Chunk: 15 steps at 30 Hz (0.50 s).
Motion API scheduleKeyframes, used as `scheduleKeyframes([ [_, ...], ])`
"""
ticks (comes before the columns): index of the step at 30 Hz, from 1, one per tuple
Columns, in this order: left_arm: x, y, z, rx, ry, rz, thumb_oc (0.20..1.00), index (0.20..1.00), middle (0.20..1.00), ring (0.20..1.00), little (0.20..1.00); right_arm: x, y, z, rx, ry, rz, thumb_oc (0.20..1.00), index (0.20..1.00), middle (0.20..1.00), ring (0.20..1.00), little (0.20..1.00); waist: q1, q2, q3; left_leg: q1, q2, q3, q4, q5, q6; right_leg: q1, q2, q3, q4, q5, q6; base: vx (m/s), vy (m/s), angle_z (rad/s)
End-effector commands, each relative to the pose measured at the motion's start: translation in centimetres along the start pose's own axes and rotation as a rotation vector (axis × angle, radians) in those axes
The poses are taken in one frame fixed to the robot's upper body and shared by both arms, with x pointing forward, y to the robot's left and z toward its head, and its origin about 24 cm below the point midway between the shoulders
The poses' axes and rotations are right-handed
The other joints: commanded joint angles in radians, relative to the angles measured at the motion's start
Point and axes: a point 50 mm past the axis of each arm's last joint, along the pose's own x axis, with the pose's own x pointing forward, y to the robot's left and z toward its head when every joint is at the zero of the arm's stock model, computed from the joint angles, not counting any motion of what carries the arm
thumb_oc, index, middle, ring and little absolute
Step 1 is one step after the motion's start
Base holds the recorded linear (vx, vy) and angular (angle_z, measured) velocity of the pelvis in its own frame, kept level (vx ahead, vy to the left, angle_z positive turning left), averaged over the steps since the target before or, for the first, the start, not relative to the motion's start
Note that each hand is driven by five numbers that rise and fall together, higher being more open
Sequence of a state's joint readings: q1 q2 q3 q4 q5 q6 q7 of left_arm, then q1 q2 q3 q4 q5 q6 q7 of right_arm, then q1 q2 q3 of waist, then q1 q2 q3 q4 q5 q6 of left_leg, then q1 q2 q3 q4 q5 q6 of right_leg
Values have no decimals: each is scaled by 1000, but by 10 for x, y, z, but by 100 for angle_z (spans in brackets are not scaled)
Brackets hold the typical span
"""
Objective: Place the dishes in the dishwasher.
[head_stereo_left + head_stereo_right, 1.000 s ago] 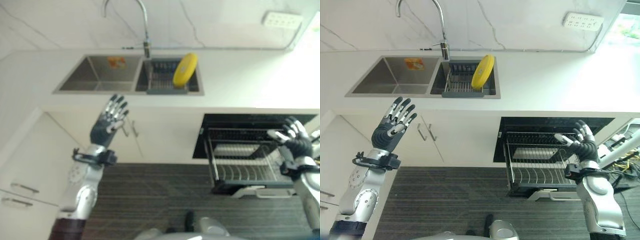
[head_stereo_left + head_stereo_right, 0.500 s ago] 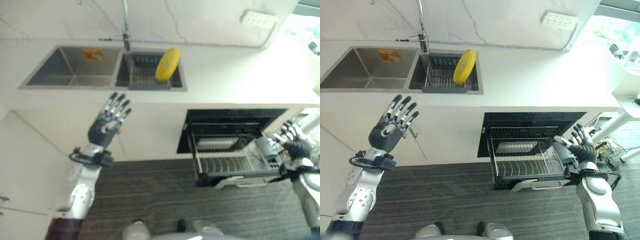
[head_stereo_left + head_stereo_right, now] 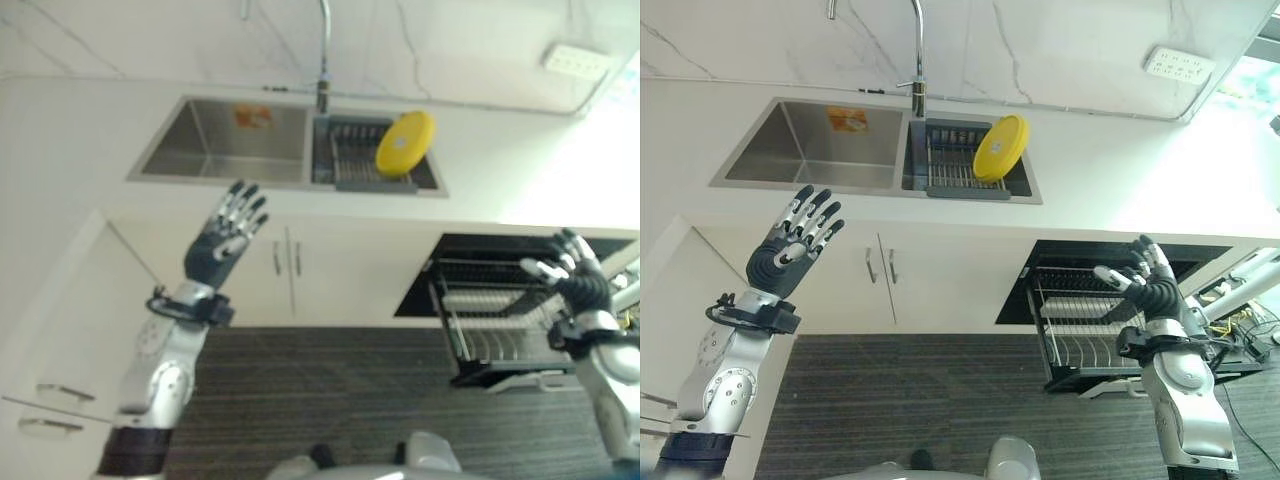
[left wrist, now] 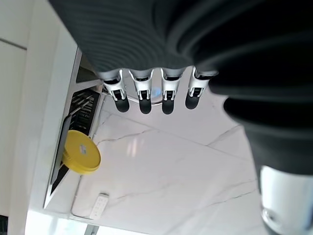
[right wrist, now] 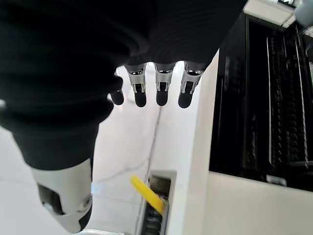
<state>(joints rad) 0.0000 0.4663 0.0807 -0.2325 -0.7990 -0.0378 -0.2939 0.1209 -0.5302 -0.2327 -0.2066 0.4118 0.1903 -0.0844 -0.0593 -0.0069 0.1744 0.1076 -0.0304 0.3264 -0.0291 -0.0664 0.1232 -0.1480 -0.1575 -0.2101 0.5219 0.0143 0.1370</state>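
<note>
Upright, yellow plate [image 3: 1000, 148] stands in sink rack [image 3: 958, 170] (unheld)

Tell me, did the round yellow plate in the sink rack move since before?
No. The round yellow plate leans in the dark wire rack of the steel sink's right basin, as before; the whole view shifted because the camera moved.

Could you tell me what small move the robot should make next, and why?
Probably reach the left hand forward toward the yellow plate, which stands on edge in the drying rack in the sink's right basin. Both hands are open and hold nothing, the right hand hovers by the pulled-out dishwasher rack, which holds a grey cup.
</note>
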Motion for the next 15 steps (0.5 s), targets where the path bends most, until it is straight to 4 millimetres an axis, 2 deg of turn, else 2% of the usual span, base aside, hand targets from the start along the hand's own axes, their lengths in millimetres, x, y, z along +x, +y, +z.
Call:
scheduleKeyframes([
  [1,7,-8,11,58,-46,-37,1000,1000,1000,1000,1000,13,-14,28,-58,-120,-24,1000,1000,1000,1000,1000,-11,-30,-27,5,28,-99,-58,63,-118,89,55,-35,-294,74,-4,188,12,-21],
  [4,9,-10,6,26,-34,-35,1000,1000,1000,1000,1000,10,-21,27,-58,-115,-22,1000,1000,1000,1000,1000,-47,-41,-21,39,10,-119,-58,31,-120,32,54,-9,-423,149,16,195,-44,1],
  [7,11,-16,4,21,-30,-53,1000,1000,1000,1000,1000,9,-18,29,-49,-134,-29,1000,1000,1000,1000,1000,-68,-33,-6,75,11,-153,-58,9,-122,-44,19,22,-484,238,36,252,-163,45],
  [10,11,-16,7,4,-39,-65,1000,1000,1000,1000,1000,12,-12,31,-45,-148,-23,1000,1000,1000,1000,1000,-60,-28,-10,96,8,-155,-58,-11,-117,-24,7,2,-527,246,38,255,-196,40],
  [15,9,-17,7,-67,-64,-91,1000,1000,1000,1000,1000,15,-4,31,-56,-148,-25,1000,1000,1000,1000,1000,-69,-21,-33,132,17,-125,-58,-34,-112,23,23,1,-538,223,29,270,-192,3],
])
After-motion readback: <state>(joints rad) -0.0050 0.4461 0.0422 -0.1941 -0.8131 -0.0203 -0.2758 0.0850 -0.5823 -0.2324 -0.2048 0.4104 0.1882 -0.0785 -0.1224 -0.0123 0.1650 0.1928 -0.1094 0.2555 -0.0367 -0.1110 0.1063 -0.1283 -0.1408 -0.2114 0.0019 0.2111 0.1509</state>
